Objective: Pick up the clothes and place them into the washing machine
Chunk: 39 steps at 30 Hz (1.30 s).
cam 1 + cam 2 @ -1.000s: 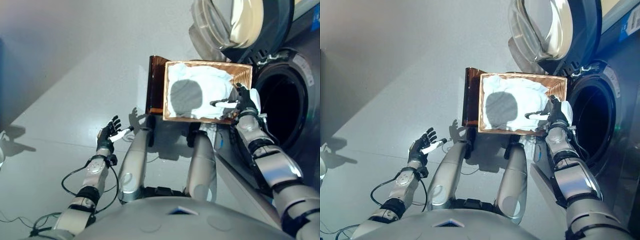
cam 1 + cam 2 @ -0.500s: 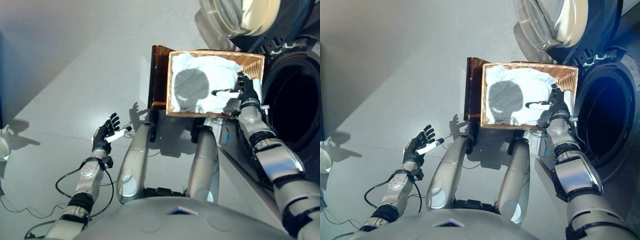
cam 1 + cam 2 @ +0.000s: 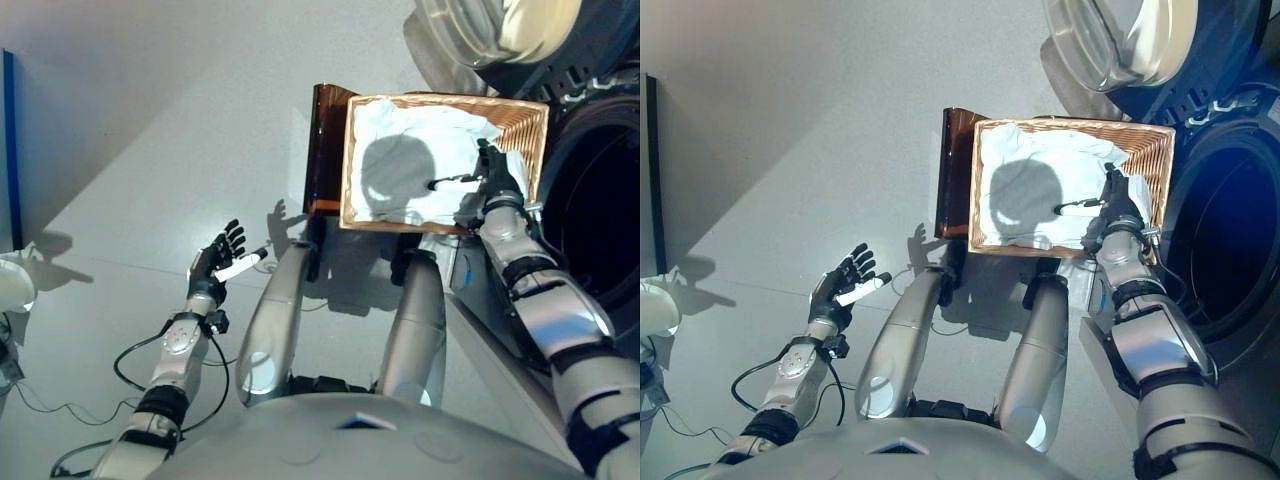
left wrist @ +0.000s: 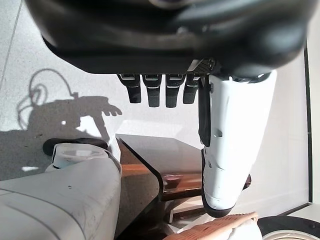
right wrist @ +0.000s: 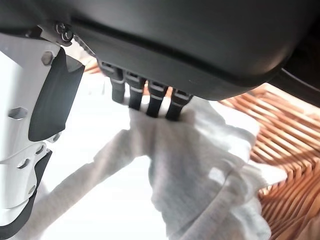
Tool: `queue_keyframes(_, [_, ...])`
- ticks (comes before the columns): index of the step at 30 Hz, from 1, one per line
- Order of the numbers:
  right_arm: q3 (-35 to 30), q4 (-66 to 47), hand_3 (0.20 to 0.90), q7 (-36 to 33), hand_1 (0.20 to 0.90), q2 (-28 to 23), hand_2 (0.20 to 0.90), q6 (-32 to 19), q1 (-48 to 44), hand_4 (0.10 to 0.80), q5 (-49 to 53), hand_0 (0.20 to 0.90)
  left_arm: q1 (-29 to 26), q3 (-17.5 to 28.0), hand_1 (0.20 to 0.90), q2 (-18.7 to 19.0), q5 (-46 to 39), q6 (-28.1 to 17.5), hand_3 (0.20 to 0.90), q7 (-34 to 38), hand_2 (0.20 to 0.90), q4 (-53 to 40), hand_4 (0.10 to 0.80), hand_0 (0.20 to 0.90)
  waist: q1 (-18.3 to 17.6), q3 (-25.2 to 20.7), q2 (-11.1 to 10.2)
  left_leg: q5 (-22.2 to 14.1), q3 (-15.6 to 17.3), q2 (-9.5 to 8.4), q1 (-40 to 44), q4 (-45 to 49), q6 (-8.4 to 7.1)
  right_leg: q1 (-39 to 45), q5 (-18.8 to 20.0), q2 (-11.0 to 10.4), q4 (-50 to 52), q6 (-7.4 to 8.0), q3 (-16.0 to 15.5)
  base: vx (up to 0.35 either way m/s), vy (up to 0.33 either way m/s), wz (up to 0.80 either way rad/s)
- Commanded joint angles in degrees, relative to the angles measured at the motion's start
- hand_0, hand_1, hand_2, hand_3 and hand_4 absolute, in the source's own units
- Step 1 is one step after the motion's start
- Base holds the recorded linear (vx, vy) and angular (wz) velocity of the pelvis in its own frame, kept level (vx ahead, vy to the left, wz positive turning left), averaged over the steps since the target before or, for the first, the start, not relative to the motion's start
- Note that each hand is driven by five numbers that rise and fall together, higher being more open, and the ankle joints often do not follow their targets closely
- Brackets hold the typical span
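White clothes (image 3: 400, 165) fill a wicker basket (image 3: 522, 125) that stands on a brown stool (image 3: 325, 150) in front of me. My right hand (image 3: 492, 178) is over the basket's right side, open, with its fingers laid on the cloth (image 5: 190, 165) and the white thumb pointing across it. The wicker wall (image 5: 285, 145) shows just beside the hand. The washing machine's dark drum opening (image 3: 600, 200) is right of the basket, with its round door (image 3: 500, 30) swung open above. My left hand (image 3: 215, 262) hangs open and empty over the floor, far left of the basket.
Grey floor stretches to the left and behind the stool (image 4: 160, 160). A white rounded object (image 3: 12, 285) sits at the left edge, with a dark blue upright strip (image 3: 10, 150) above it. The machine's front panel runs close along my right arm.
The whole picture has shifted, so the camera moved. The right hand stays on the cloth at the basket's right side; the left hand stays open in the air.
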Motion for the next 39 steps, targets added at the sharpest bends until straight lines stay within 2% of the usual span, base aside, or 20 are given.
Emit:
queue_keyframes(1, [5.6, -0.4, 0.900, 1.3, 0.900, -1.4, 0.900, -0.6, -2.0, 0.800, -4.2, 0.900, 3.4, 0.2, 0.900, 3.3, -1.2, -3.0, 0.900, 0.3, 0.900, -5.5, 0.800, 0.900, 1.0, -2.8, 1.8, 1.2, 3.8, -2.45, -2.7, -1.9, 1.03, -0.1, 1.8, 1.2, -1.8, -3.15, 0.3, 0.000, 0.000, 0.00])
queue_keyframes(11, [9.5, 2.7, 0.900, 0.1, 0.900, 3.9, 0.900, 2.8, -4.2, 0.800, -11.9, 0.900, 1.8, 0.1, 0.900, 2.2, -0.2, -2.2, 0.900, 1.3, 0.900, -5.0, 0.800, 0.900, 2.2, -3.0, 3.1, 1.5, 4.3, -2.71, -2.6, -2.6, 1.34, -0.4, 1.8, 1.3, -2.0, -3.05, 0.8, 0.000, 0.000, 0.00])
queue_keyframes(16, [10.4, 7.2, 0.900, -4.7, 0.900, 3.9, 0.900, 7.1, -8.3, 0.800, -19.0, 0.900, 0.8, -0.6, 0.900, 2.2, 0.0, -2.1, 0.900, 2.6, 0.900, -6.9, 0.800, 0.900, 2.8, -2.9, 4.8, 1.5, 4.7, -3.06, -3.9, -1.8, 1.50, -1.9, 1.7, 1.1, -1.2, -3.00, 1.3, -0.010, 0.012, -0.02])
queue_keyframes(20, [10.7, 8.2, 0.900, -6.4, 0.900, 4.1, 0.900, 8.9, -9.6, 0.800, -21.4, 0.900, 0.8, -0.7, 0.900, 2.1, -0.1, -1.6, 0.900, 3.0, 0.900, -8.0, 0.800, 0.900, 2.7, -2.7, 5.2, 1.0, 4.8, -3.03, -5.2, -0.2, 1.49, -3.1, 1.1, 1.2, 0.6, -3.17, 1.7, -0.005, 0.007, -0.05])
queue_keyframes(23, [11.2, 10.1, 0.900, -6.5, 0.900, 4.5, 0.900, 10.9, -10.6, 0.800, -23.6, 0.900, 1.2, -0.9, 0.900, 2.1, 0.0, -1.2, 0.900, 3.1, 0.900, -9.4, 0.800, 0.900, 2.6, -2.7, 5.3, -0.4, 4.9, -2.86, -6.7, 2.9, 1.63, -4.8, 0.0, 1.3, 3.4, -3.48, 2.1, 0.000, 0.000, 0.00])
queue_keyframes(31, [12.2, 12.2, 0.900, -5.3, 0.900, 4.2, 0.900, 11.9, -9.9, 0.800, -24.9, 0.900, 1.7, -1.1, 0.900, 2.4, 0.2, -0.7, 0.900, 2.6, 0.900, -11.1, 0.800, 0.900, 2.6, -2.9, 5.2, -1.8, 5.5, -2.56, -8.1, 5.2, 1.80, -6.2, -0.7, 1.1, 5.1, -3.74, 2.5, 0.000, 0.001, 0.00])
queue_keyframes(32, [12.4, 12.3, 0.387, -5.2, 0.387, 4.1, 0.387, 12.1, -9.8, 0.433, -25.2, 0.387, 1.7, -1.2, 0.900, 2.5, 0.2, -0.7, 0.900, 2.5, 0.900, -11.0, 0.800, 0.900, 2.8, -3.0, 5.2, -1.7, 5.6, -2.62, -8.2, 5.2, 1.86, -6.4, -0.8, 1.1, 5.3, -3.74, 2.6, 0.000, 0.000, 0.00])
queue_keyframes(33, [12.5, 12.5, 0.200, -5.1, 0.200, 4.0, 0.200, 12.1, -9.6, 0.300, -25.3, 0.200, 1.8, -1.2, 0.900, 2.4, 0.2, -0.7, 0.900, 2.4, 0.900, -11.4, 0.800, 0.900, 2.9, -3.0, 5.3, -1.8, 5.6, -2.66, -8.3, 5.2, 1.94, -6.5, -0.7, 1.1, 5.3, -3.79, 2.7, 0.000, 0.000, 0.00])
queue_keyframes(39, [12.0, 13.0, 0.200, -4.4, 0.200, 3.4, 0.200, 12.2, -8.3, 0.300, -26.0, 0.200, 1.8, -1.2, 0.900, 2.4, 0.6, -0.6, 0.900, 2.2, 0.900, -11.7, 0.800, 0.900, 3.3, -3.5, 5.4, -1.6, 6.0, -2.90, -8.2, 4.6, 2.23, -6.8, -0.7, 0.9, 5.3, -3.76, 3.1, 0.013, 0.012, -0.02])
